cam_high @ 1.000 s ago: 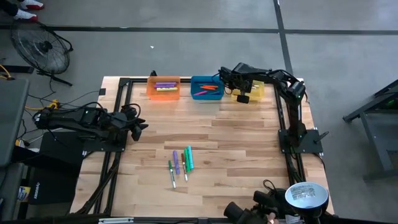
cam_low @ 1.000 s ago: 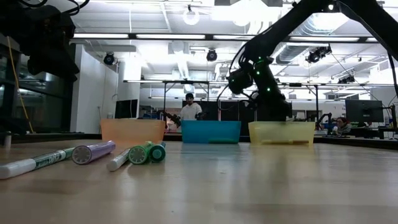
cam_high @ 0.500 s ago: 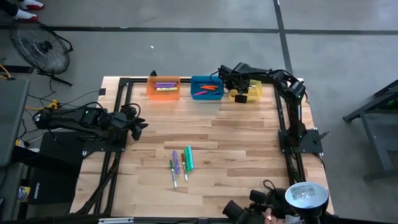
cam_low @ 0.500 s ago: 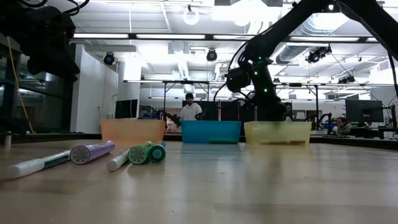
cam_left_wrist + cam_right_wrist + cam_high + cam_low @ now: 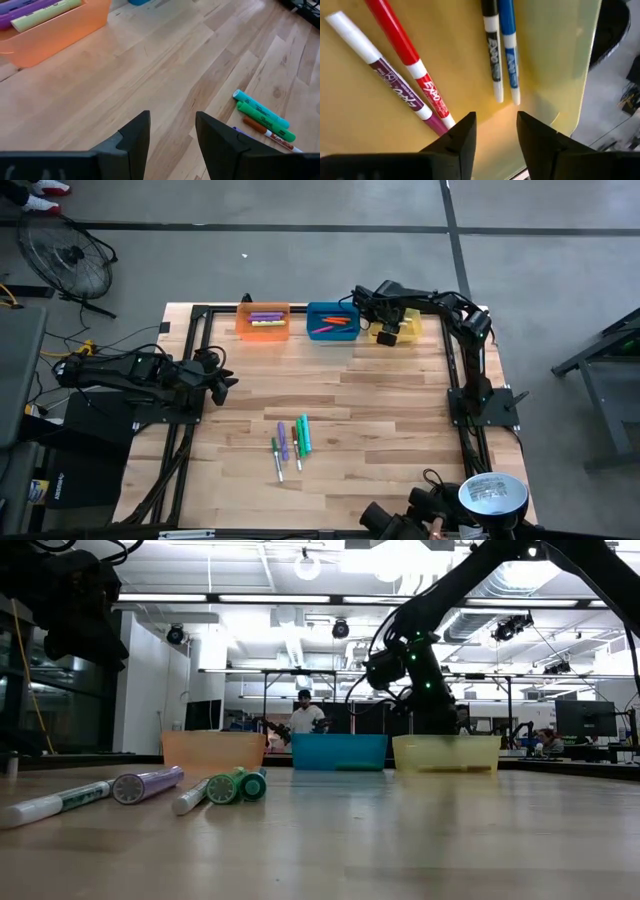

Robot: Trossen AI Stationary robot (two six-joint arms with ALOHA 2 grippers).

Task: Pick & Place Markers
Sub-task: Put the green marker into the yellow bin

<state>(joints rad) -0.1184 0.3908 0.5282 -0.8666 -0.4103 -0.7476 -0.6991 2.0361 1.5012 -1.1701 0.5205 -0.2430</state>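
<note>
Hovering right gripper [image 5: 494, 131] inside yellow bin [image 5: 555, 45], fingers apart, nothing held; four markers [image 5: 427, 92] lie below. Lifting carelessly could snag the bin wall. Loose markers [image 5: 291, 442] wait mid-table

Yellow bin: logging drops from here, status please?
Right gripper open over yellow bin, holding nothing. Four Expo markers lie inside. Left gripper open, empty, waiting at table's left. Loose markers remain mid-table; nothing in the way.
</note>
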